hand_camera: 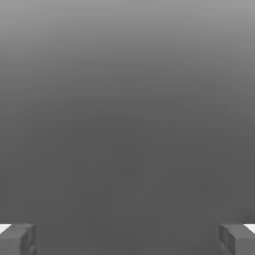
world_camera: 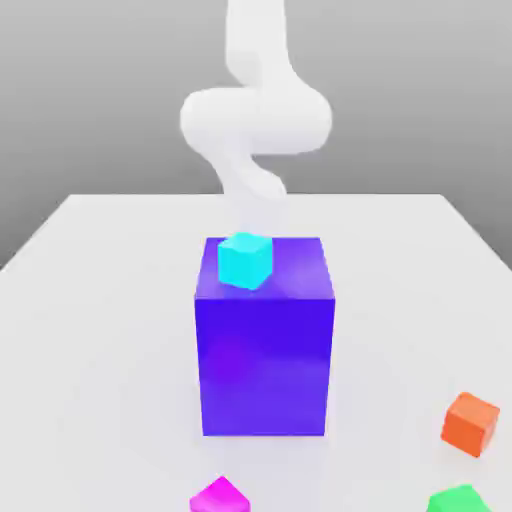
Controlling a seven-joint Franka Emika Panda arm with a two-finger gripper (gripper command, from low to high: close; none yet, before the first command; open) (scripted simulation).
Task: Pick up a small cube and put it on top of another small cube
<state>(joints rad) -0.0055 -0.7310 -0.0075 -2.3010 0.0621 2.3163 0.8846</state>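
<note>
One cyan cube (world_camera: 245, 260) sits atop the big blue-violet block (world_camera: 265, 350).

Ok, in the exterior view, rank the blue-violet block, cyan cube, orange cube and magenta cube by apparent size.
1. blue-violet block, clearly largest.
2-4. cyan cube, orange cube, magenta cube: look alike; the magenta is cut off by the frame edge, so no ranking.

One big blue-violet block (world_camera: 264, 345); four small cubes: cyan (world_camera: 245, 260), orange (world_camera: 470, 423), magenta-pink (world_camera: 220, 497), green (world_camera: 458, 501).

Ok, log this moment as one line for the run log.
jaws: open, nothing held | gripper: apart from cubes | small pink cube: on table, untouched | cyan cube: atop big blue block | stack: not started
</note>
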